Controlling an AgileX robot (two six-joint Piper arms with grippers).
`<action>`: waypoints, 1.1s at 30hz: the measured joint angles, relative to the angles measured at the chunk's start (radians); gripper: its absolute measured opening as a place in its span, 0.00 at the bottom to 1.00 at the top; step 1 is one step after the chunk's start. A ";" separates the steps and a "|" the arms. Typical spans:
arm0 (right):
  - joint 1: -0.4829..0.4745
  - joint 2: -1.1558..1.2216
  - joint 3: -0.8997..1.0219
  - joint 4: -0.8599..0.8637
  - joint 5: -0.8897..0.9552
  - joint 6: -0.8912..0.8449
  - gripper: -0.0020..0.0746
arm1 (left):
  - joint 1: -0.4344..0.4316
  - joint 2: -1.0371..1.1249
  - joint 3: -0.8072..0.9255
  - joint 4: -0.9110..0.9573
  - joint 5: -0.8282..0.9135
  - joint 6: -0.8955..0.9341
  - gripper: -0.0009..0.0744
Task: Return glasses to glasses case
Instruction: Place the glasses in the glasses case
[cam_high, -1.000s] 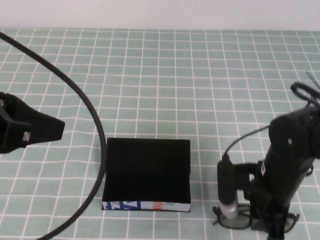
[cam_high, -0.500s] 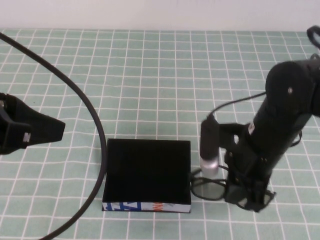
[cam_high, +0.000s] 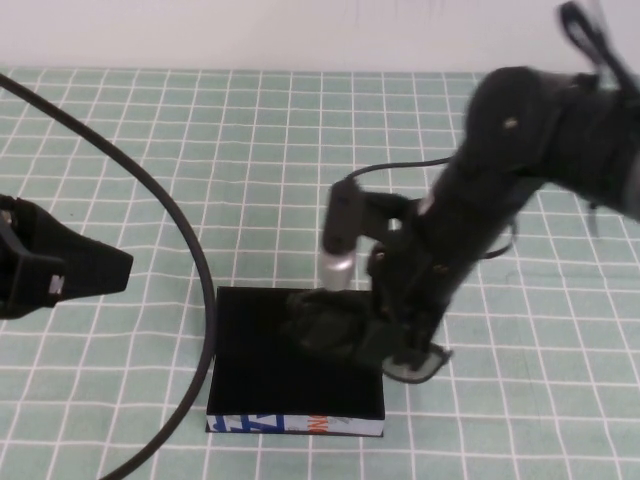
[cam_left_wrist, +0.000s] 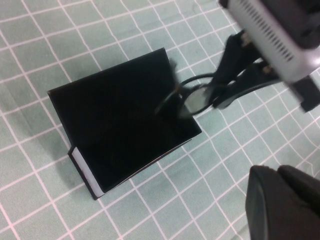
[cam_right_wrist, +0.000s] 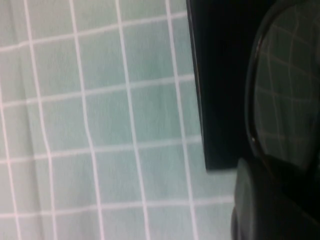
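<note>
The glasses case (cam_high: 250, 370) lies open at the table's front centre, black inside, its white printed strip (cam_high: 290, 425) facing me. My right gripper (cam_high: 385, 345) is shut on the dark-rimmed glasses (cam_high: 325, 325) and holds them over the case's right half; one lens (cam_high: 415, 365) hangs past the case's right edge. From the left wrist view the glasses (cam_left_wrist: 195, 97) hover at the case's (cam_left_wrist: 120, 120) far corner. The right wrist view shows a lens (cam_right_wrist: 285, 100) above the case wall (cam_right_wrist: 220, 75). My left gripper (cam_high: 110, 270) stays at the left, shut and holding nothing, well away from the case.
A thick black cable (cam_high: 190, 250) arcs from the back left down past the case's left side. The table is covered with a green cloth with a white grid (cam_high: 300, 150). A silver-tipped camera (cam_high: 340, 240) juts from the right arm above the case.
The right arm lifted the glasses off the table to the right of the case and carried them left and away from me, over the case. The left arm stayed put.
</note>
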 joint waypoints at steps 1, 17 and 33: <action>0.014 0.018 -0.017 0.000 0.000 0.001 0.12 | 0.000 0.000 0.000 0.002 0.000 0.000 0.00; 0.109 0.152 -0.079 -0.025 0.000 0.059 0.12 | 0.000 0.000 0.000 0.011 0.000 0.000 0.00; 0.109 0.222 -0.205 -0.007 0.003 0.055 0.12 | 0.000 0.000 0.000 0.011 0.000 0.000 0.00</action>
